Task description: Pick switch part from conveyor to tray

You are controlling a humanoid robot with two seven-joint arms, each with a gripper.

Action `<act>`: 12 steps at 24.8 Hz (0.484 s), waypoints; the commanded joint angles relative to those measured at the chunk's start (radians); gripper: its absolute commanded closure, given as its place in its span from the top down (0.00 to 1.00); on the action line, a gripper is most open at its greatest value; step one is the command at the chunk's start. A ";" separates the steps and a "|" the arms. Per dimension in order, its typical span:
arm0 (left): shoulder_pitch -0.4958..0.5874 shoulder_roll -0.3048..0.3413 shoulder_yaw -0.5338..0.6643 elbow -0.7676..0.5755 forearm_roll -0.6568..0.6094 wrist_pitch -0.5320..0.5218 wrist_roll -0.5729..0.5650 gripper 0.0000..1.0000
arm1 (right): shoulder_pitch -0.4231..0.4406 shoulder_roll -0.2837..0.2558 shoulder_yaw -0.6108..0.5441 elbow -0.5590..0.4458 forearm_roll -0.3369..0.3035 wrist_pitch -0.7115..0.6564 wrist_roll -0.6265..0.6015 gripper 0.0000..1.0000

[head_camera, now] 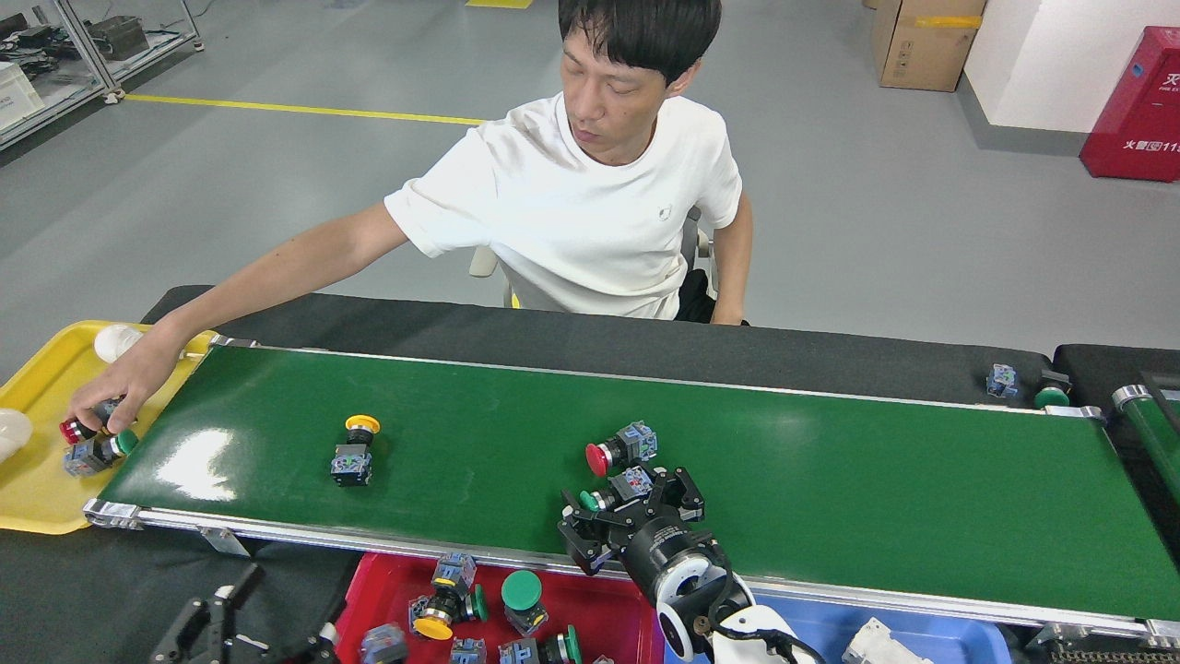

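The conveyor carries three switch parts: a yellow-capped one, a red-capped one and a green-capped one. My right gripper reaches over the near rail and stands open, with one finger on each side of the green-capped switch part. The left gripper hangs low at the bottom left over black cloth, its fingers spread with nothing between them. The red tray below the near rail holds several switch parts.
A person sits across the belt, one hand on switch parts in the yellow tray at the left end, beside a white bulb. A blue tray sits right of the red one. Two loose parts lie far right near the narrow belt.
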 commanded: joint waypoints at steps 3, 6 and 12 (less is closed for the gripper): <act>-0.060 0.014 0.019 0.045 -0.002 0.008 -0.014 1.00 | -0.024 -0.010 -0.002 -0.027 -0.004 -0.002 0.006 0.45; -0.122 0.011 0.010 0.054 -0.011 0.018 -0.054 1.00 | 0.014 -0.021 -0.009 -0.144 -0.009 -0.104 0.026 0.45; -0.350 0.008 -0.065 0.278 -0.088 0.101 -0.086 1.00 | 0.192 -0.165 -0.008 -0.405 -0.158 -0.481 0.075 0.47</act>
